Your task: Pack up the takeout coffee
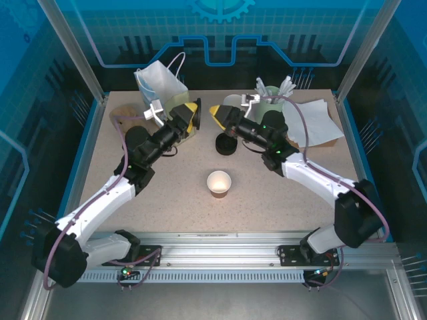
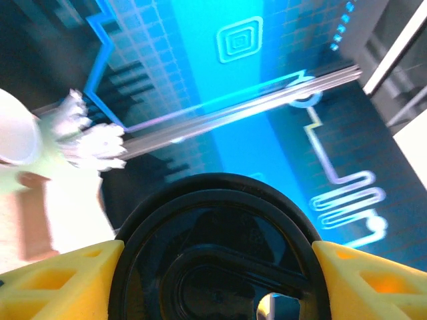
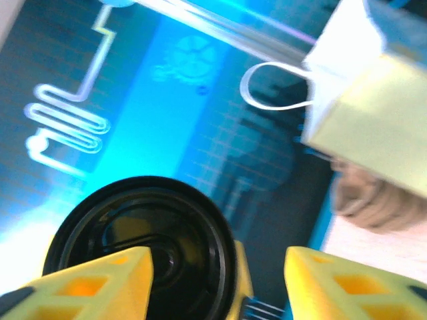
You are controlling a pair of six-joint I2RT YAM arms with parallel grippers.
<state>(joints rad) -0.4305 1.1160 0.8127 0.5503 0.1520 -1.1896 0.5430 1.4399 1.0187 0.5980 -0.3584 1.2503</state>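
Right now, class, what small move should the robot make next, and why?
Probably draw the right gripper back: its jaws are open, while the left gripper has the black lid between its fingers, and the cup sits lidless.

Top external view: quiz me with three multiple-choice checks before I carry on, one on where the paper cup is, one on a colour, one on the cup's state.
1. Where does the paper cup stand?
A) inside the white bag
B) on the bare table, near its middle
C) on the metal rail by the arm bases

2. The fingers of the left pincer are:
A) yellow
B) red
C) white

3. The cup is:
A) lidded
B) tipped on its side
C) upright, without a lid

Answers:
1 B: it stands alone on the tabletop, well clear of the bag.
2 A: both fingers show yellow in the left wrist view.
3 C: its open white mouth faces up, while a black lid sits between the left pincer's fingers.
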